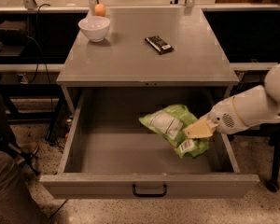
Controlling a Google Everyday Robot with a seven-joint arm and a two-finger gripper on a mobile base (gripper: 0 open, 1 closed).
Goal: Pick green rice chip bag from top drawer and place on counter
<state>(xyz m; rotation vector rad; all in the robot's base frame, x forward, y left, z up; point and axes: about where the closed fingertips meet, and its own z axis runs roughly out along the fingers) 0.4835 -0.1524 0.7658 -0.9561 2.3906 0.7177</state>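
Gripper (198, 129), centre-right of frame, pinched right edge of green rice chip bag (167, 125). Bag hung over right half of open top drawer (149, 185), seemingly off its floor. Step in hand, by my read: lift-out. Best approach was straight up till bag cleared counter (144, 59) lip, then fwd. Hold was on thin crinkly film, so slow, no jerks. Set-down spot: away from white round bowl (94, 28) & dark flat bar (159, 44). Drawer & counter matte grey metal.
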